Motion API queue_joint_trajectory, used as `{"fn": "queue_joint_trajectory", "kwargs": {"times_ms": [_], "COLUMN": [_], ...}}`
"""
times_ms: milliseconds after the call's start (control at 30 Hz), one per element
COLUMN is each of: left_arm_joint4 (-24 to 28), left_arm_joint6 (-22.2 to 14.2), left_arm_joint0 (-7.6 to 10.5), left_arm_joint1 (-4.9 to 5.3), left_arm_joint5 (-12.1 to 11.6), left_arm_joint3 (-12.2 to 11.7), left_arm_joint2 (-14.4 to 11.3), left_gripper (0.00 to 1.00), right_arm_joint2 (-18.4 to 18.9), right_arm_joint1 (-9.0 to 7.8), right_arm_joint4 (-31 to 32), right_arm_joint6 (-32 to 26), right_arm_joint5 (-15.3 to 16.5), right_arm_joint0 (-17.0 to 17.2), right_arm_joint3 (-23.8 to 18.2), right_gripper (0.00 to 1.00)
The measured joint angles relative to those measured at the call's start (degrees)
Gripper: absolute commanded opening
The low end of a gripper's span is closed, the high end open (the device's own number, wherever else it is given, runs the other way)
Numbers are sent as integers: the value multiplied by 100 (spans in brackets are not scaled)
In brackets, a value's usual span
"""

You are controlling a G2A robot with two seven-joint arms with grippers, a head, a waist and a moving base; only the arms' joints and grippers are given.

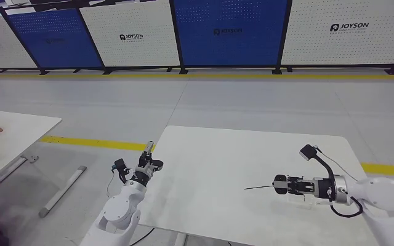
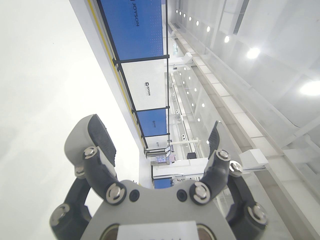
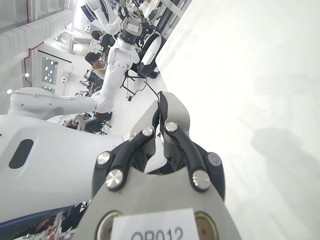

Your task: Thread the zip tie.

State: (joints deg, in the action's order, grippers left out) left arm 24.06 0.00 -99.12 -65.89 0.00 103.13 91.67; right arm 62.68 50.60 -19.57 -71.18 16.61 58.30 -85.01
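Top view, one zip tie (image 1: pixel 258 187) in right pincer (image 1: pixel 276 184), left pincer (image 1: pixel 148 147) spread

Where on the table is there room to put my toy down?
The wide middle of the white rectangular table is bare, between the left pincer at its left edge and the thin black zip tie held in the shut right pincer. The far side is bare too. It is crowded only near the right pincer.

The zip tie (image 1: pixel 258 187) is a thin dark strip in the lower right of the top view. It sticks out leftward from the right gripper (image 1: pixel 275 185) — jaws closed on it — over the white bench (image 1: pixel 215 160).
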Motion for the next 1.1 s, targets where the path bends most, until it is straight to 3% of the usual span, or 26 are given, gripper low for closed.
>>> {"fn": "queue_joint_trajectory", "kwargs": {"times_ms": [533,667,933,1100], "left_arm_joint4": [0,0,0,0], "left_arm_joint6": [0,0,0,0], "left_arm_joint0": [0,0,0,0], "left_arm_joint1": [0,0,0,0], "left_arm_joint5": [0,0,0,0], "left_arm_joint3": [0,0,0,0], "left_arm_joint2": [0,0,0,0], "left_gripper": [100,100,100,100], "right_arm_joint2": [3,59,-274,-375], "right_arm_joint1": [2,22,179,205], "right_arm_joint4": [27,22,1085,1310], "right_arm_joint6": [50,384,1505,1627], "right_arm_joint5": [10,298,245,221], "right_arm_joint0": [13,93,-116,-154], "right_arm_joint3": [-40,-22,55,65], "right_gripper": [0,0,0,0]}}
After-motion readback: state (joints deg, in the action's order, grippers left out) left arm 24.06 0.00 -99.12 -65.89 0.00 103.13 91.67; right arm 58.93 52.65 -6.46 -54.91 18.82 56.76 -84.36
